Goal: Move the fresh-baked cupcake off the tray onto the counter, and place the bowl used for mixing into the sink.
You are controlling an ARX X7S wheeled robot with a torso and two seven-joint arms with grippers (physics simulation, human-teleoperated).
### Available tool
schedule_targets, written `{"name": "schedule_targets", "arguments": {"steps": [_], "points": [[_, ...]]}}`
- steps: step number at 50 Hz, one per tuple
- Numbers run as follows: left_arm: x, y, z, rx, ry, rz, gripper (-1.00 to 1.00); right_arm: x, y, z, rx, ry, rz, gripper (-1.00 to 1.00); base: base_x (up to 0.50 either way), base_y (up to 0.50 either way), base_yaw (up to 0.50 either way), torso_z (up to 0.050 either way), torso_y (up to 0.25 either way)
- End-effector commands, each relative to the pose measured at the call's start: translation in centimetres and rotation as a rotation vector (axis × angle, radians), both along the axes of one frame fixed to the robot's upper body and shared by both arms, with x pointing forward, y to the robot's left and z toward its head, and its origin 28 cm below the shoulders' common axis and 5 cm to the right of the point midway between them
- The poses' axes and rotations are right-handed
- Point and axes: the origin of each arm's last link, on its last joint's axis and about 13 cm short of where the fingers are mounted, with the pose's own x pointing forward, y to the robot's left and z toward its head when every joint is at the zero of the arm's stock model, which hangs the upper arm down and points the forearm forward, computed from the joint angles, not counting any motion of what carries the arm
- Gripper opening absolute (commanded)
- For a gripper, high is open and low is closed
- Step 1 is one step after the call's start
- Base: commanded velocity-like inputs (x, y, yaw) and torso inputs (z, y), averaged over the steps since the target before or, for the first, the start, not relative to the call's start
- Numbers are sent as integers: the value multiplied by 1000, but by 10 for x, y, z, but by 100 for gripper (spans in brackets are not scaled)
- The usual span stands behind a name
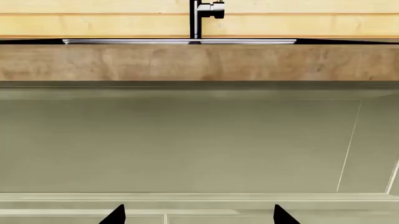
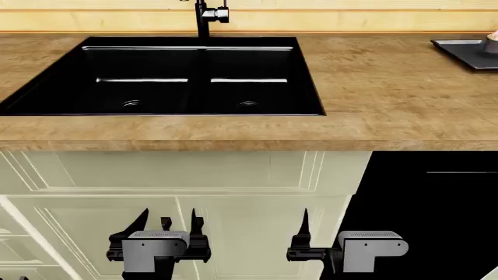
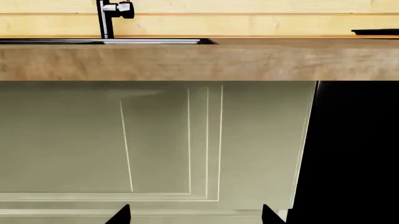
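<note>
From my head camera, both arms hang low in front of the cream cabinet doors (image 2: 195, 175), well below the bench (image 2: 374, 87). The left end effector (image 2: 167, 224) has its fingers spread wide with nothing between them, and the right end effector (image 2: 304, 224) shows only one finger there; its wrist camera shows two tips set wide apart, holding nothing. The black sink (image 2: 167, 76) sits in the bench straight above the left end effector, faucet (image 2: 209, 14) at its back. The tray (image 2: 467, 51) lies at the far right of the bench, well apart from both end effectors, cut by the frame edge. A sliver of the pink cupcake (image 2: 493, 36) shows on it. A dark panel (image 2: 435, 210) fills the space right of the cabinets.
</note>
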Motion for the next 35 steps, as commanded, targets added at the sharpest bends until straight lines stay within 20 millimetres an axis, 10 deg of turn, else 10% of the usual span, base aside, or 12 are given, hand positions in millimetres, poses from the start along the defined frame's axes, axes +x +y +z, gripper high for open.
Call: {"name": "schedule_targets", "arguments": {"steps": [1,35], "points": [[0,-1,0,5,4,-3,100,-2,-2,0,24,10,-12,100,0,0,0,0,0],[0,-1,0,1,6,-2,100,0,0,-1,35,15,12,100,0,-41,0,0,0]]}}
